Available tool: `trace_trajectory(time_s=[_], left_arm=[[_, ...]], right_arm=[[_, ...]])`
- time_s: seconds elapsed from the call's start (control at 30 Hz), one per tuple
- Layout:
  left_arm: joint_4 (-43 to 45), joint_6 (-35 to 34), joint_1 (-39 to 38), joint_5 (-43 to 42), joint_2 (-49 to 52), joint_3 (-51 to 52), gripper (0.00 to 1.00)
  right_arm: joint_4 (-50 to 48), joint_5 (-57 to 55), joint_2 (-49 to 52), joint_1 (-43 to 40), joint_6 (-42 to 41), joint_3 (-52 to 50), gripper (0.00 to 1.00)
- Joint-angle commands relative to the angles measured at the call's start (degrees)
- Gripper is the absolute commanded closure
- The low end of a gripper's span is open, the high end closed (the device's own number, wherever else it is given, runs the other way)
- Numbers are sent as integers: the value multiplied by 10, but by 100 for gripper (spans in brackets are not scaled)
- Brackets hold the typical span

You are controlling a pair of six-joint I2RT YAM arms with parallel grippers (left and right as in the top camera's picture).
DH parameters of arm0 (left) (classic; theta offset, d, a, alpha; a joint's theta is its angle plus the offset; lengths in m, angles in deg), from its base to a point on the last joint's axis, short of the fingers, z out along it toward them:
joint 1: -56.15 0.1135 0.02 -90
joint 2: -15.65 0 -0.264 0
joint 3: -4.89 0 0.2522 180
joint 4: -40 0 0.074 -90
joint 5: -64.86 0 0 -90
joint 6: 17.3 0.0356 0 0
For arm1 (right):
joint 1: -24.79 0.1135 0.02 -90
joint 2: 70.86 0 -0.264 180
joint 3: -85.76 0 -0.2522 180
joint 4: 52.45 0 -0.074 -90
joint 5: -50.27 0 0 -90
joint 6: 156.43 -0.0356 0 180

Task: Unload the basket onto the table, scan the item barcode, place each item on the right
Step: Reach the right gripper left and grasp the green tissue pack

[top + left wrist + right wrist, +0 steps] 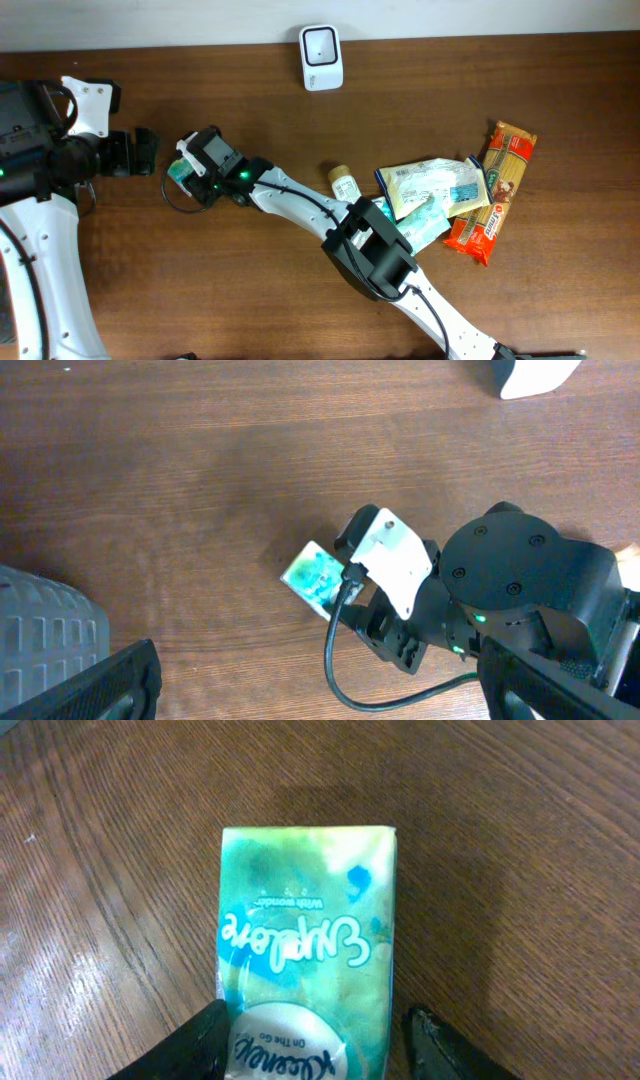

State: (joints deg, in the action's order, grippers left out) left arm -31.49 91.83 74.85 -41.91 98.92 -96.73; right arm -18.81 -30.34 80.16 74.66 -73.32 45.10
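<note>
The green tissue pack (305, 910) lies flat, printed face up, on the left part of the brown wooden table (200, 80). Its near end sits between the spread fingers of my right gripper (315, 1030). Its long axis runs straight away from my wrist, and "Explore" and "Kleenex On The Go" read upside down to my camera. My left gripper (148, 152) hovers just left of it, jaws wide apart.

1 scanner (321, 58), 1 small bottle (343, 184), 1 pasta bag (508, 165).
</note>
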Motion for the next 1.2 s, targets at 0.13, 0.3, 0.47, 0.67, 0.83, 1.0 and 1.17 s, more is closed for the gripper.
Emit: trace_trajectory(time_s=[0.13,0.3,0.47,0.67,0.83,1.0,1.17], left_arm=[[0,7,-2,-8,0,-1,1],[0,7,-2,-8,0,-1,1],[0,7,-2,-8,0,-1,1],[0,7,-2,-8,0,-1,1],[0,7,-2,-8,0,-1,1],[0,7,-2,-8,0,-1,1],[0,7,-2,-8,0,-1,1]], right_arm=[[26,16,3,-11,2,-7,96],[198,97,-119,-91,3,-7,96],[397,-97,-150,-158,52,-19,96],[268,-450,-146,-90,-35,-149,96],[195,-494,-146,-19,-16,-218,94],[225,-404,-147,58,95,-217,40],[230,-382,-157,63,110,-196,47]])
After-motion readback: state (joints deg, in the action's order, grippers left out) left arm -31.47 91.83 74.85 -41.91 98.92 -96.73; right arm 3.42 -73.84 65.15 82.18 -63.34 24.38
